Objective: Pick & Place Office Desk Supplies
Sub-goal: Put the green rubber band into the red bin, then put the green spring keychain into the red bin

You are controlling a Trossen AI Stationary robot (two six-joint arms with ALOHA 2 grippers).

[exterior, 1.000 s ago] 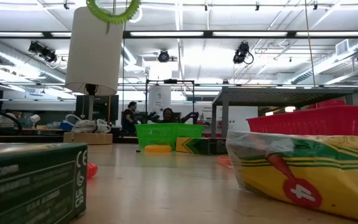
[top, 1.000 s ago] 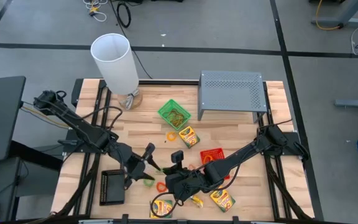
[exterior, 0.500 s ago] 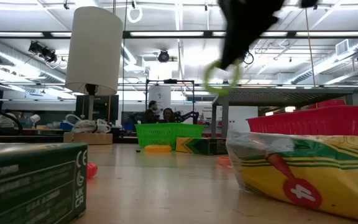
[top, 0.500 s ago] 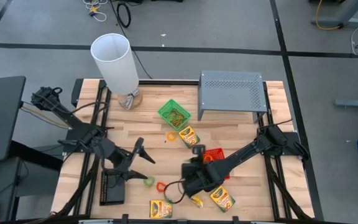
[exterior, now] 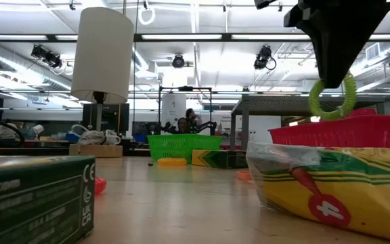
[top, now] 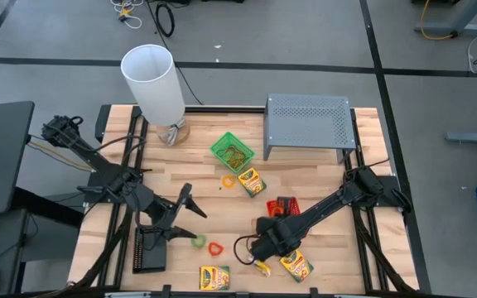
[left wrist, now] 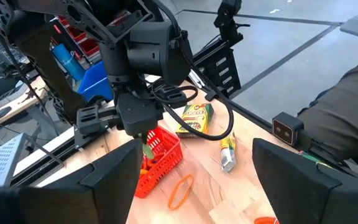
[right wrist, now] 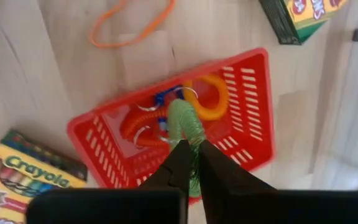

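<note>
My right gripper (top: 278, 213) is shut on a green loop band (right wrist: 188, 124) and hangs just above the red tray (top: 288, 203). The tray (right wrist: 247, 118) holds orange, red and blue loop bands. The low view shows the band (exterior: 332, 96) hanging under the gripper (exterior: 334, 76) over the tray's rim (exterior: 344, 129). My left gripper (top: 190, 201) is open and empty above the table, left of centre; its fingers (left wrist: 107, 180) stand wide apart. My right gripper pinches the green loop band by its upper part (right wrist: 189, 140) between its two fingers. The fingers come from above, pointing down. The band hangs below them as an upright ring, clear of the tray and of the bands in it.
A green tray (top: 232, 151), crayon boxes (top: 251, 180) (top: 214, 277) (top: 295, 263), an orange band (top: 228, 180), a green band (top: 198, 241) and a red band (top: 215, 247) lie around. A black tray (top: 150, 248) is front left. The white cylinder (top: 156, 83) and grey riser (top: 309, 122) stand at the back.
My right gripper has carried the green loop band toward the table's right edge and down, from above the table's front middle to over the red tray. My left gripper has risen a little, then kept still.
</note>
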